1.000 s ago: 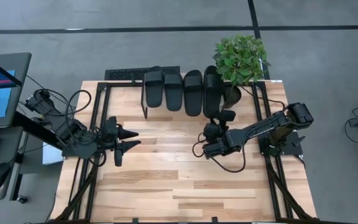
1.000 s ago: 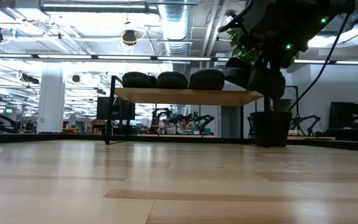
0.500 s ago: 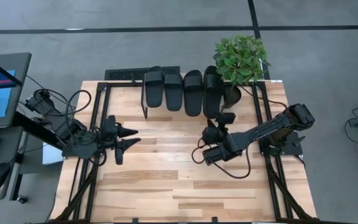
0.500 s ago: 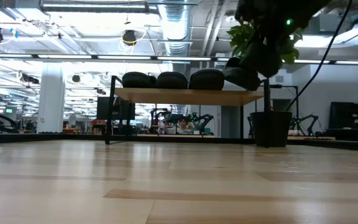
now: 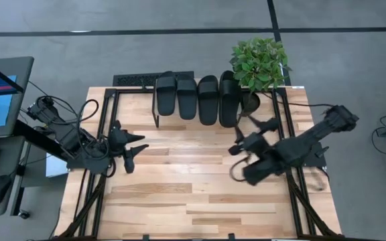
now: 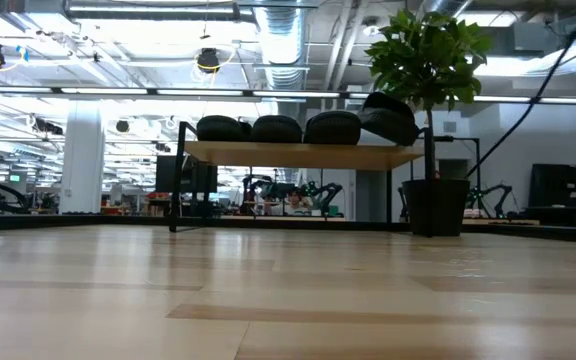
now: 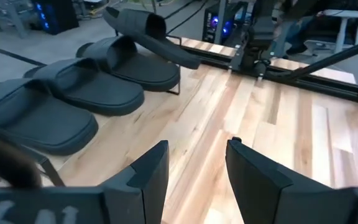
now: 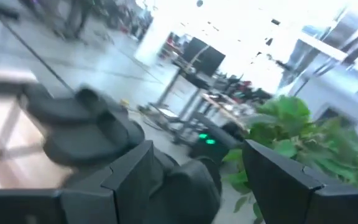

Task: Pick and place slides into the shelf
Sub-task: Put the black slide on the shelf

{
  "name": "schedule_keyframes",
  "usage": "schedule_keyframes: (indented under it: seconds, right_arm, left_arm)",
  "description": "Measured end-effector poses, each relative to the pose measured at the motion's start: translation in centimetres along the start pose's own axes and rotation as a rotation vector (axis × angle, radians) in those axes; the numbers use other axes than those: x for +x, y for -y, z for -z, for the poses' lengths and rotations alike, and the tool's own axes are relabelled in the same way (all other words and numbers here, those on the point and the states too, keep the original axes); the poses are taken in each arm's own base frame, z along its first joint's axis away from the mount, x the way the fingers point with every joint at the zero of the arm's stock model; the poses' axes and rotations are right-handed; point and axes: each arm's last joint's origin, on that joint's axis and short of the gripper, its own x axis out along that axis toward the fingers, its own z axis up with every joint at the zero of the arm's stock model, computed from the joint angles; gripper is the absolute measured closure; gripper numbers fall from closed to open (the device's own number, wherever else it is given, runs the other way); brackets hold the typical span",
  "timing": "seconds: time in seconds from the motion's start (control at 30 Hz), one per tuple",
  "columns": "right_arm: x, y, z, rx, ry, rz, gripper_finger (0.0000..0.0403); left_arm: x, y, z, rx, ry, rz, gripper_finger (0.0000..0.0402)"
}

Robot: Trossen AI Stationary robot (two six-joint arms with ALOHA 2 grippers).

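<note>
1. Table: plank top, bare across the middle.
2. Shelf: at the far edge, beside a potted plant.
3. Slides: four side by side on the shelf; the one nearest the plant tilts, one end raised.
4. Right gripper: in the air near the shelf's plant end, fingers wide apart, holding nothing.
5. Left gripper: low at the table's left, fingers parted, empty.

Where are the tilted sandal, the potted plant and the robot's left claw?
Tilted slide (image 6: 390, 118), low view: its raised strap.
Potted plant (image 5: 260, 62), high view: middle of the leaves.
Left gripper (image 5: 138, 143), high view: the gap between its open fingertips.
</note>
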Motion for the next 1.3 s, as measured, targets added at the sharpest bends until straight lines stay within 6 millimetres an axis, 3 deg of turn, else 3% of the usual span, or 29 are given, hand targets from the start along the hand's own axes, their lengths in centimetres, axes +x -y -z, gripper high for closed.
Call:
schedule_keyframes:
  seconds: [0.17,0.4,0.5,0.6,0.83,0.97,1.1,1.3]
  right_arm:
    - [-1.7,3.6,-1.6,0.092,0.038,-0.064,0.0164]
    - [-2.3,5.1,-3.0,-0.107,0.061,-0.082,0.0164]
    - [-0.8,5.2,-3.8,-0.147,0.022,-0.028,0.0167]
    - [1.2,5.4,-4.3,-0.191,-0.028,0.01,0.0196]
    - [6.0,6.8,-5.4,-0.206,0.026,-0.197,0.0384]
    - [8.2,8.4,-5.5,-0.193,-0.005,-0.191,0.0395]
    - [10.5,9.1,-4.3,-0.148,-0.061,-0.254,0.0401]
    - [13.9,7.8,-2.0,-0.217,-0.23,-0.247,0.0402]
  left_arm:
    - [0.0,-0.5,-0.5,0.051,0.041,-0.039,0.0252]
    - [-0.6,-2.2,-2.3,0.198,0.153,-0.14,0.0252]
    - [-1.0,-3.0,-2.9,0.23,0.176,-0.159,0.0252]
    - [-1.5,-3.9,-3.4,0.222,0.198,-0.166,0.0252]
    - [-2.7,-5.4,-3.7,0.191,0.223,-0.154,0.0252]
    - [-3.0,-5.8,-3.5,0.201,0.214,-0.146,0.0252]
    - [-3.1,-5.9,-3.5,0.2,0.214,-0.146,0.0252]
    - [-3.0,-5.9,-3.5,0.238,0.209,-0.15,0.0252]
